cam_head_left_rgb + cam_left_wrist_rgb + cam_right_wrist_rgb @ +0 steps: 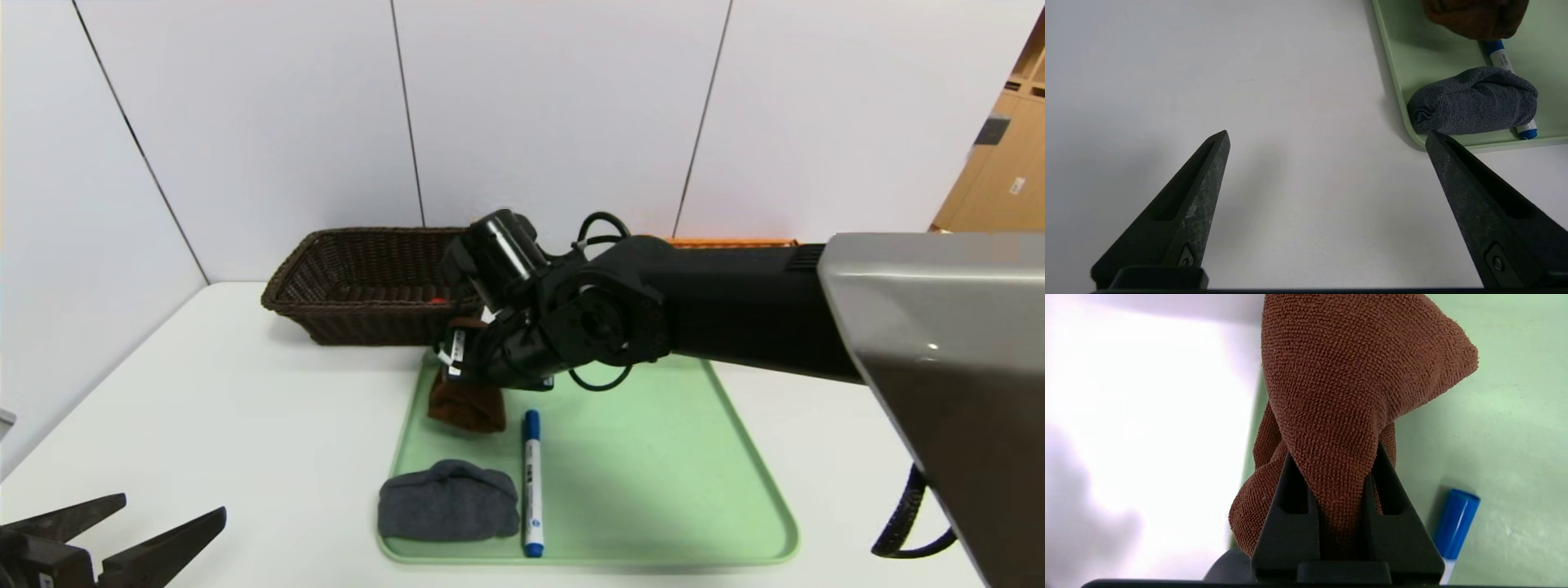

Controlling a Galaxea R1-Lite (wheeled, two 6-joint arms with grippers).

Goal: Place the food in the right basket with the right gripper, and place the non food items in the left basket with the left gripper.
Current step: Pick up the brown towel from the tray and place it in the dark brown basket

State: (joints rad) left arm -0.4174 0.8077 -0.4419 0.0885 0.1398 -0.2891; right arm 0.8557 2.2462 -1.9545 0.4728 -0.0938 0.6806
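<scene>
A green tray (653,457) lies on the white tabletop (204,425) in front of the robot. On its near left part a folded grey cloth (449,500) rests just beside a white marker with blue cap (532,482), which lies lengthwise, cap toward the far side. At the tray's far left corner sits the brown towel (465,404), and behind that corner stands the left basket (367,282), dark wicker, with a small red thing (438,300) showing inside it.

The right arm's wrist and forearm cross the middle of the head view and cover the towel's upper part, the right end of the dark basket and nearly all of the right basket (731,242), of which only a strip of orange rim shows. No food can be made out anywhere.

The right gripper (1341,465) reaches across to the tray's far left corner, angled downward, its jaws pressed together on a fold of the towel, which bunches out beyond them. The left gripper (1327,139) hangs low over bare tabletop near the tray's near left corner, jaws spread wide and holding nothing.
</scene>
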